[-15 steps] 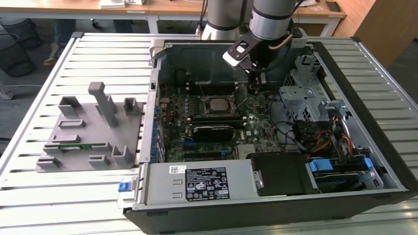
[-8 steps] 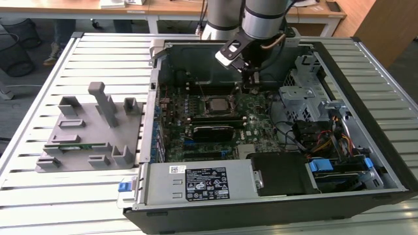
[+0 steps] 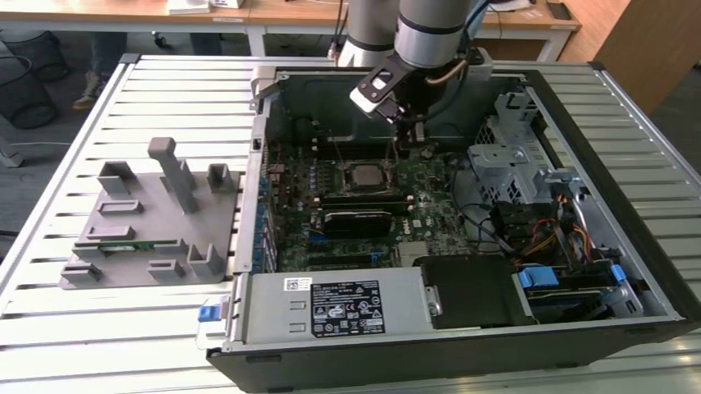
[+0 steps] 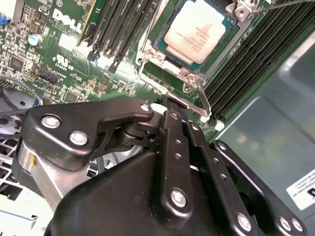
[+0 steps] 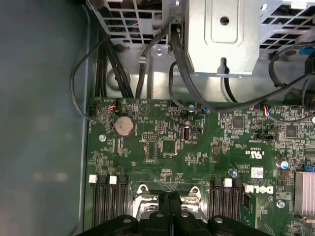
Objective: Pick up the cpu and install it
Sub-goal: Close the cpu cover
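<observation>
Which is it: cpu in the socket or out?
In. The cpu lies flat within the socket frame on the motherboard, seen in the second wrist view.

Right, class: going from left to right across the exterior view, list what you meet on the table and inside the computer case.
First the grey fixture → cpu → silver drive cage.

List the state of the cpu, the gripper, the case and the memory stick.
cpu: seated flat in the socket, not held.
gripper: shut, nothing seen in it, at the socket's edge.
case: open, lying on its side.
memory stick: lying in the grey fixture.
</observation>
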Action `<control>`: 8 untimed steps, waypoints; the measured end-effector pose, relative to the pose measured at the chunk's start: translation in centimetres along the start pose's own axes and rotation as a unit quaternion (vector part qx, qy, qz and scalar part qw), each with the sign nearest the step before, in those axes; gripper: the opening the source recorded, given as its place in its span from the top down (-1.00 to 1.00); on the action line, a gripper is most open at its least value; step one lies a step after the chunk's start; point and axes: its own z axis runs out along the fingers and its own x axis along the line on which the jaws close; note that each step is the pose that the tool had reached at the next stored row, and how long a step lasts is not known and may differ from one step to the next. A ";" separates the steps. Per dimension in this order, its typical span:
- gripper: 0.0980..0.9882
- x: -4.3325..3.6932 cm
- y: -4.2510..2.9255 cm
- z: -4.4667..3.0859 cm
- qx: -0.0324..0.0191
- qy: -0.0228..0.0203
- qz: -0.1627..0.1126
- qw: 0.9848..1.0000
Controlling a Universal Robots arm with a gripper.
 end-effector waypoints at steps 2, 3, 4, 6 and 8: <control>0.97 0.00 -0.16 0.23 0.000 0.000 0.000 1.000; 0.97 0.00 -0.26 0.34 0.000 0.000 0.000 1.000; 0.97 0.01 -0.37 0.44 0.000 0.000 0.000 1.000; 0.97 0.01 -0.60 0.66 0.000 0.000 0.000 1.000; 0.97 0.02 -0.83 0.88 0.000 0.000 0.000 1.000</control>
